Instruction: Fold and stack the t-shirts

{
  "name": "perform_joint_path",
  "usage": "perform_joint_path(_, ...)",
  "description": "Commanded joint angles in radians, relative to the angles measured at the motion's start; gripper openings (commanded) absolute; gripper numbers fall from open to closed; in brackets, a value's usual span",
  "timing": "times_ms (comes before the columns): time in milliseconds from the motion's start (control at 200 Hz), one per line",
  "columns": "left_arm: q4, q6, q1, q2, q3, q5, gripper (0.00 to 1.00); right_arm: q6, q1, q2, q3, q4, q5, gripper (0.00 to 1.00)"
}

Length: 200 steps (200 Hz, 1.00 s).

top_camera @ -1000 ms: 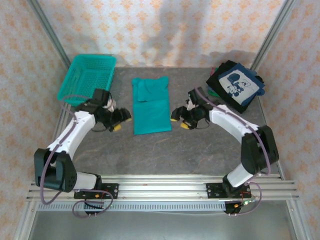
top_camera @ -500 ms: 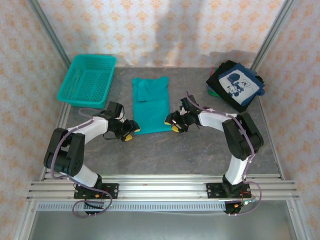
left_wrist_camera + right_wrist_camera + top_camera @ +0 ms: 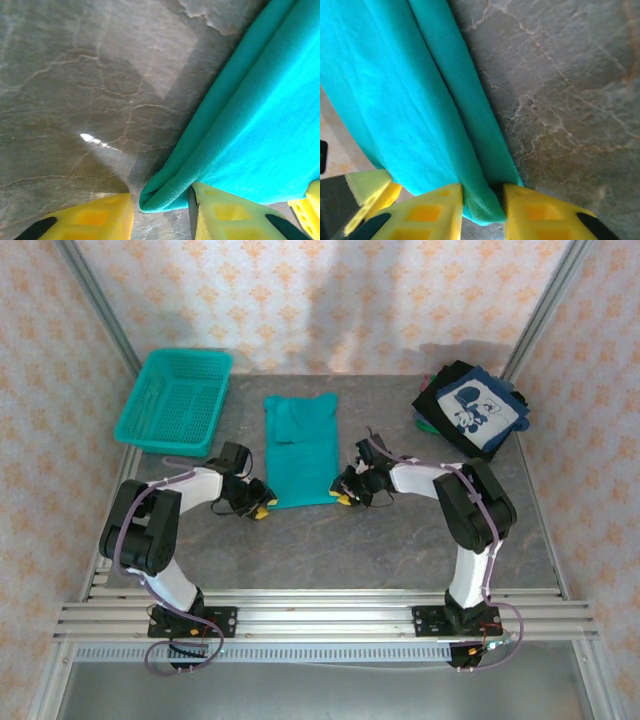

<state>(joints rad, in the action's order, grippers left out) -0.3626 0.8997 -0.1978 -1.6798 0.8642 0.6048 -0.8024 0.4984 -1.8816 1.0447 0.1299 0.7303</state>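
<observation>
Teal t-shirt [image 3: 302, 450] lies folded into a long strip on the table [image 3: 330, 540], stretching away from both claws, which sit at its two near corners. A second ago each claw stood off to its own side, clear of the cloth and with wider jaws. Both have since swung inward to the hem and narrowed, while the shirt has kept its place.

The left gripper [image 3: 260, 509] has the folded corner between its yellow fingers [image 3: 225, 220]. One finger is against the cloth and a sliver of table shows at the other, so I cannot tell whether it has bitten. The right gripper [image 3: 343, 498] is narrow, and its fingers [image 3: 425, 217] pinch the other corner from both sides.

Beyond and right of the right claw rests the pile of folded dark t-shirts [image 3: 470, 408]. The top one bears a white-blue graphic, too small to read. Beyond and left of the left claw stands a teal basket [image 3: 175, 400].
</observation>
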Motion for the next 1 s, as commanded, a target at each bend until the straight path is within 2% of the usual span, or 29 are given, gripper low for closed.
perform_joint_path(0, 0.152, 0.005, -0.031, -0.078, 0.065, -0.059, 0.26, -0.004, 0.007, -0.014, 0.028, 0.014, -0.01, 0.15)
perform_joint_path(130, 0.08, -0.031, -0.031, -0.099, 0.092, -0.098, 0.08, 0.009, 0.006, -0.002, 0.032, 0.062, -0.025, 0.04)
perform_joint_path(225, 0.055, -0.049, -0.031, -0.067, 0.076, -0.121, 0.0, 0.009, 0.009, 0.022, 0.016, 0.084, -0.031, 0.0)
perform_joint_path(410, -0.004, -0.085, -0.032, 0.044, 0.016, -0.165, 0.0, -0.008, 0.015, 0.117, -0.065, 0.103, -0.048, 0.0)
perform_joint_path(590, -0.076, -0.107, -0.046, 0.238, -0.111, -0.185, 0.0, -0.054, 0.058, 0.244, -0.16, 0.123, -0.068, 0.0)
perform_joint_path(791, -0.214, -0.068, -0.109, 0.544, -0.236, -0.191, 0.0, -0.185, 0.198, 0.439, -0.309, 0.13, -0.128, 0.0)
perform_joint_path(906, -0.312, -0.013, -0.136, 0.725, -0.264, -0.181, 0.0, -0.304, 0.295, 0.555, -0.39, 0.117, -0.186, 0.0)
perform_joint_path(996, -0.367, 0.014, -0.146, 0.799, -0.244, -0.166, 0.0, -0.35, 0.333, 0.621, -0.397, 0.127, -0.217, 0.0)
